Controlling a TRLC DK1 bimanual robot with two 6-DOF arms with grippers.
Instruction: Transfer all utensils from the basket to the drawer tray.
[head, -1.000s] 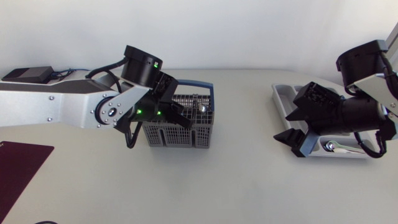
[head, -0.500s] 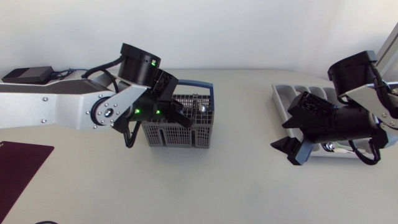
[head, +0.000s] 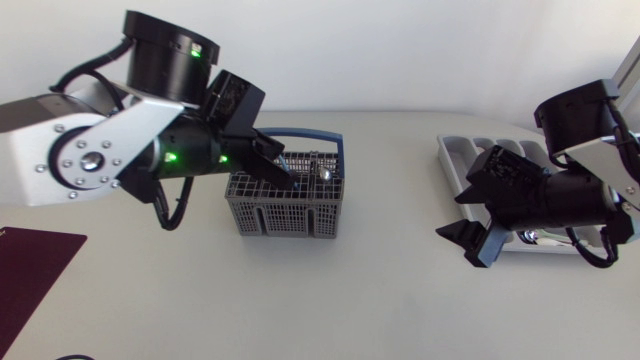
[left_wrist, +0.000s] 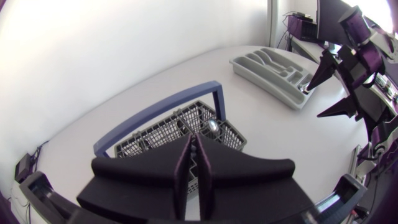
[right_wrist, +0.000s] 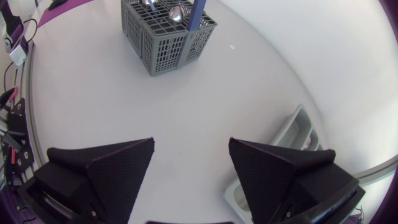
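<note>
Two grippers in view. Left gripper (head: 283, 170) above the basket (head: 285, 212), just over its open top. Fingers (left_wrist: 214, 171) pressed almost together, a thin utensil with a light-blue handle pinched between. Spoon (left_wrist: 213, 126) standing in the basket, beside the blue handle (left_wrist: 161, 112). Right gripper (head: 462, 215) spread wide, holding nothing, over bare table (head: 380, 290) just beside the end of the tray (head: 448, 150). At least two utensils lying in the tray, close under the right arm.
</note>
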